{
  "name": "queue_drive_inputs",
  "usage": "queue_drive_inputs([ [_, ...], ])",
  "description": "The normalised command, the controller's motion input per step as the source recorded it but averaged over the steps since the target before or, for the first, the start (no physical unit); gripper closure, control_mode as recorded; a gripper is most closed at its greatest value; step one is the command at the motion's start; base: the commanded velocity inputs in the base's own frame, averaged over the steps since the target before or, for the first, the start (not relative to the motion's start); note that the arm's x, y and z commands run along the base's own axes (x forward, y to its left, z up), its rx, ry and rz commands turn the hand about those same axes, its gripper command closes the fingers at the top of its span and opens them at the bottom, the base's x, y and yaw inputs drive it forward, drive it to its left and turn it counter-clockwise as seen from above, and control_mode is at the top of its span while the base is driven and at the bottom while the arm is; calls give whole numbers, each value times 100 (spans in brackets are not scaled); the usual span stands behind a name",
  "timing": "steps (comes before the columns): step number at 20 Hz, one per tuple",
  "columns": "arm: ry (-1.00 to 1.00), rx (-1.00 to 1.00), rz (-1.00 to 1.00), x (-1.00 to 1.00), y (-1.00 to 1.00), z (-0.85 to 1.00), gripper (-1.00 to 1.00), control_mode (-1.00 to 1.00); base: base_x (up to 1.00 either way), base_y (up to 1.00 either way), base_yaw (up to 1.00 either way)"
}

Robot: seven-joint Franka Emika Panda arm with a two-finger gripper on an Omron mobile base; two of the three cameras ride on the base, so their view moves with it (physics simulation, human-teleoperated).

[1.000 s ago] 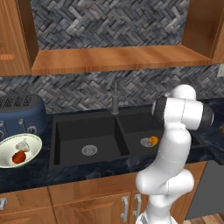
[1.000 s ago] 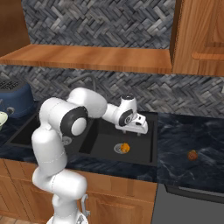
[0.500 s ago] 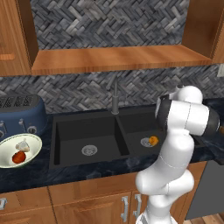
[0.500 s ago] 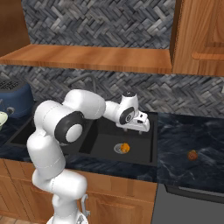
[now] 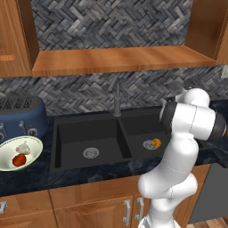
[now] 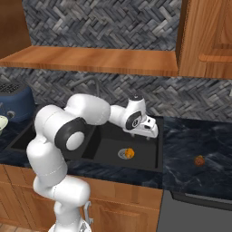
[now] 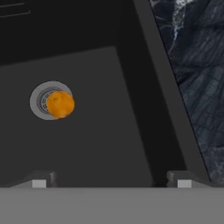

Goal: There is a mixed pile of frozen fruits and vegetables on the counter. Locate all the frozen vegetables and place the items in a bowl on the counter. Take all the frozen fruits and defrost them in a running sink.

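Nearest the base, brown wooden cabinet fronts (image 5: pixel 89 209) with slim metal handles run under the dark blue-black marbled stone table (image 6: pixel 199 145). On the table's left end sits the wide shallow bowl (image 5: pixel 9 165), cream inside with a pale green rim, and in it lie a red-orange round tomato-like ball (image 5: pixel 18 160) and, just beside it, a pale cream lumpy garlic-like bulb (image 5: pixel 23 149).

Set into the table is the matte black double-basin sink (image 5: pixel 75 138). Its left basin has a bare round metal drain (image 5: pixel 90 152). In the right basin a small bright orange rounded fruit (image 6: pixel 129 153) rests on the drain there, partly covering the metal ring (image 7: pixel 38 100).

The white arm reaches over the right basin, and its claw (image 6: pixel 149 130) hangs above the basin near the right wall, apart from the fruit below. In the hand view the two light grey finger tips (image 7: pixel 38 181) stand wide apart at the bottom with nothing between them, so the claw is released and empty.

To the right of the sink, a second small orange rounded piece (image 6: pixel 199 160) lies alone on the table, well apart from the basin.

Farther back, a slim dark grey upright faucet (image 5: pixel 117 99) stands behind the divider between the basins; whether water runs from it cannot be told. A dark blue toaster (image 5: pixel 20 116) stands behind the bowl. Behind everything rises a grey herringbone tile wall (image 5: pixel 111 26) with a brown wooden shelf (image 5: pixel 120 59) across it.
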Motion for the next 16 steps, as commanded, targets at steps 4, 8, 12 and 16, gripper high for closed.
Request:
queue_drive_inputs([
  [4, 0, 0, 0, 0, -36, 0, -100, -100, 0, 0, 0],
  [8, 0, -2, 1, 0, -38, 0, -100, -100, 0, 0, 0],
  [12, 0, -4, 0, -1, -39, 0, -100, -100, 0, 0, 0],
  [16, 0, -4, 0, -6, -41, 0, -100, -100, 0, 0, 0],
])
